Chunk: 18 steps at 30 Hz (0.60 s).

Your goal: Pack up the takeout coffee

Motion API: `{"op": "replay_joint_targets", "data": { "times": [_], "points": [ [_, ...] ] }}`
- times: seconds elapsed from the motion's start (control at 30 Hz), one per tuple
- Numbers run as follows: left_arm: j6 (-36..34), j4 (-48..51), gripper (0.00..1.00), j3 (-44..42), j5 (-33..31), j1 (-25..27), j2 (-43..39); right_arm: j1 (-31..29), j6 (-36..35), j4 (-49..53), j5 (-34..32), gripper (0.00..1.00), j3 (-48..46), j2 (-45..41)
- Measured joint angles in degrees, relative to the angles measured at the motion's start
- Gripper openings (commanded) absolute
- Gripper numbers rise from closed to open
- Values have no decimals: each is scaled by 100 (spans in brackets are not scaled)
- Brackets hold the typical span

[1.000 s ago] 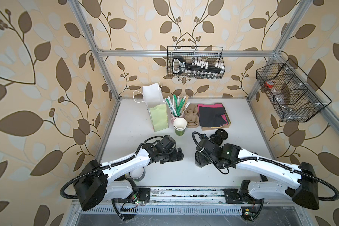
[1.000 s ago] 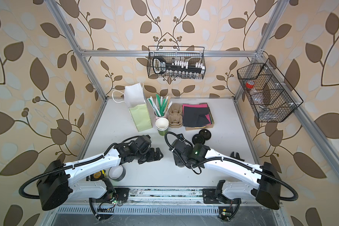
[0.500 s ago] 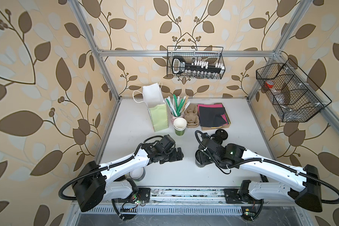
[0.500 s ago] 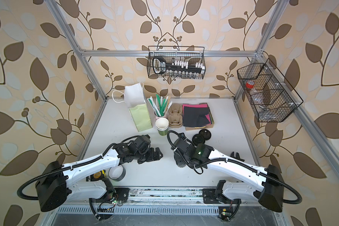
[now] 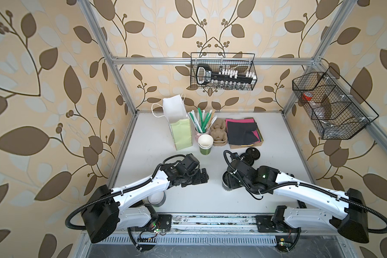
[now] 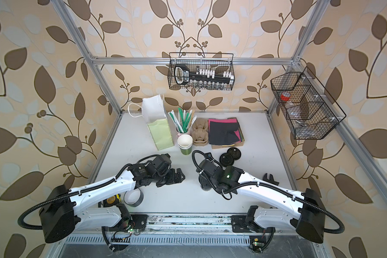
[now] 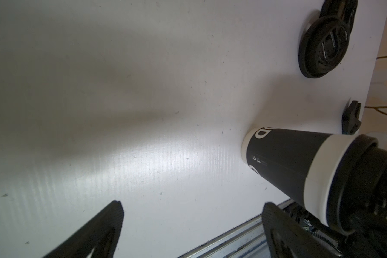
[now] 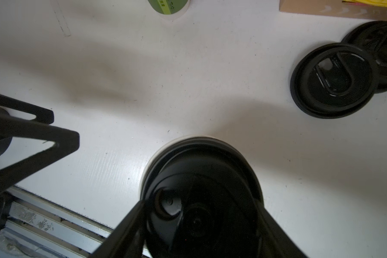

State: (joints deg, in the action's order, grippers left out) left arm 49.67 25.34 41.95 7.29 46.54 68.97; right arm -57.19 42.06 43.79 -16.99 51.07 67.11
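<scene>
The coffee cup [image 7: 288, 160] stands upright on the worktop [image 5: 154, 143], in front of the stack of green cups [image 5: 205, 145]. The right tool [image 8: 201, 207] clamps the cup's black lid [image 8: 199, 174] from above. Near the cup, the left tool [image 5: 204, 177] gapes wide, empty.

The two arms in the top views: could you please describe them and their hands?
The left arm and right arm have white shells, black joints and ribbed black cable hoses; a green light glows near the right wrist. The left hand and right hand are black; the left's fingers are open triangular frames.
</scene>
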Motion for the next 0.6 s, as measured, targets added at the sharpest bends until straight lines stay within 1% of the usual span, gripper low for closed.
{"op": "replay_joint_targets", "data": {
  "times": [0.23, 0.6],
  "points": [
    [0, 7, 99, 0, -2, 0, 0, 0, 35, 15, -63, 63, -7, -118],
    [0, 9, 99, 0, -4, 0, 0, -83, 57, -68, -144, 63, -7, 48]
  ]
}}
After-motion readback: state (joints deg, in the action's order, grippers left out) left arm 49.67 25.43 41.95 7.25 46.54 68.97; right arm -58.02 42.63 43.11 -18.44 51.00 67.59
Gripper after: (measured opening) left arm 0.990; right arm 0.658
